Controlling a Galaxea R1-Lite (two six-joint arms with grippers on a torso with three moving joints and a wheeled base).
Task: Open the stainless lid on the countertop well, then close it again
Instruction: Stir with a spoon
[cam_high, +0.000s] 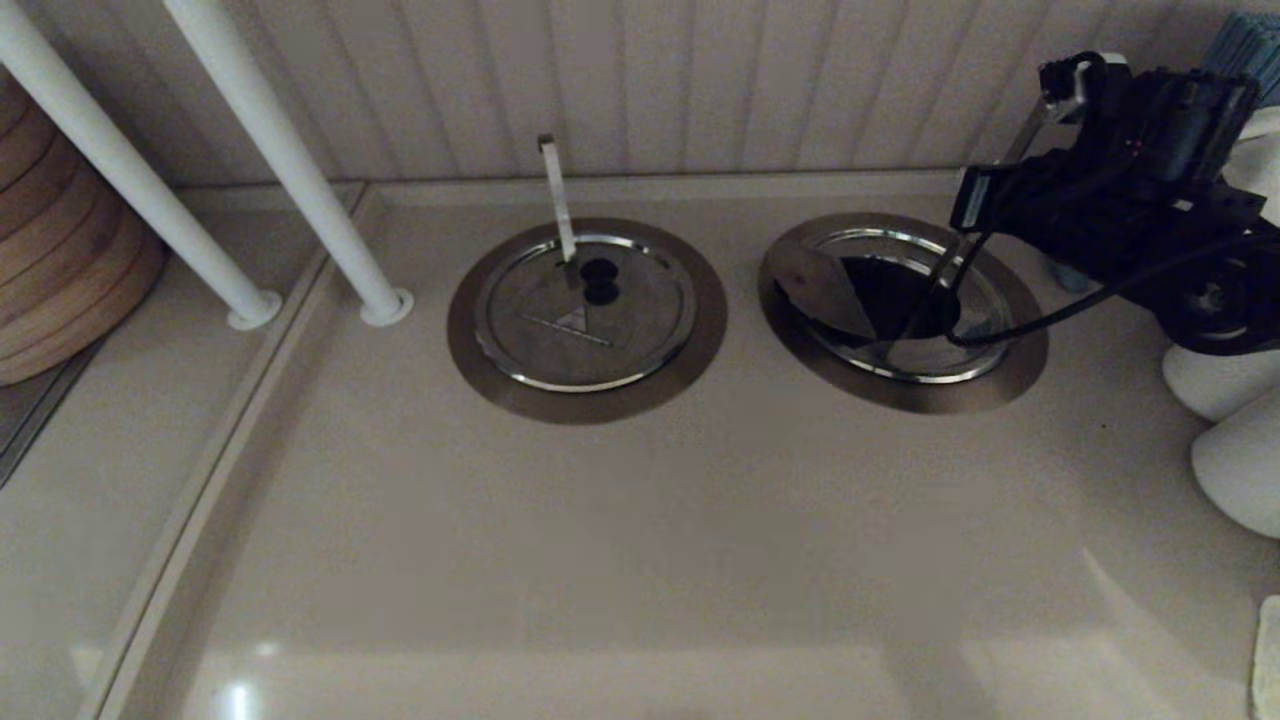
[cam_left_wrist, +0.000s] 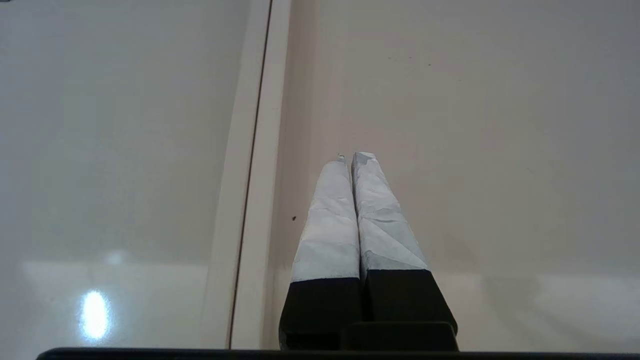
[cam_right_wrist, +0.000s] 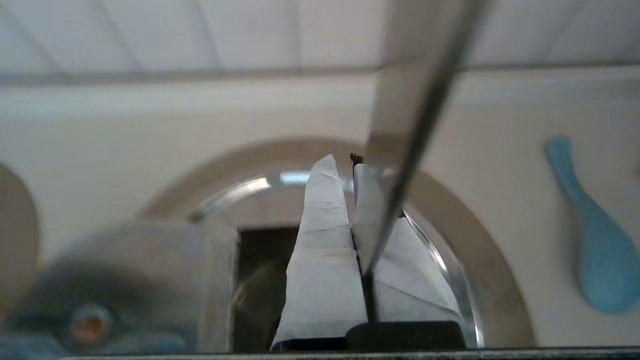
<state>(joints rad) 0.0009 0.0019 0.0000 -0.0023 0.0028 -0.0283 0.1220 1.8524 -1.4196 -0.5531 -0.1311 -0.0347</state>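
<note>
Directly below the right pincer (cam_right_wrist: 345, 165), fingers pressed together, metal strip pinched: round shiny stainless lid (cam_high: 800, 285), tipped open in the grey-brown-collared countertop well (cam_high: 1010, 375). Knob hidden, dark well opening showing. Diagonal flat metal strip (cam_right_wrist: 420, 100) crossing the fingers, held between them. Twin steel lid (cam_high: 585, 320) well apart. Left pincer (cam_left_wrist: 350, 157) closed, idle over bare bench.

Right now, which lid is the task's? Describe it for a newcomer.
On the beige countertop, two round steel wells sit side by side. The stainless lid is in the one on the robot's right, tipped open, its diagonal strip held by the right gripper. The twin lid lies flat with a near-vertical strip.
</note>
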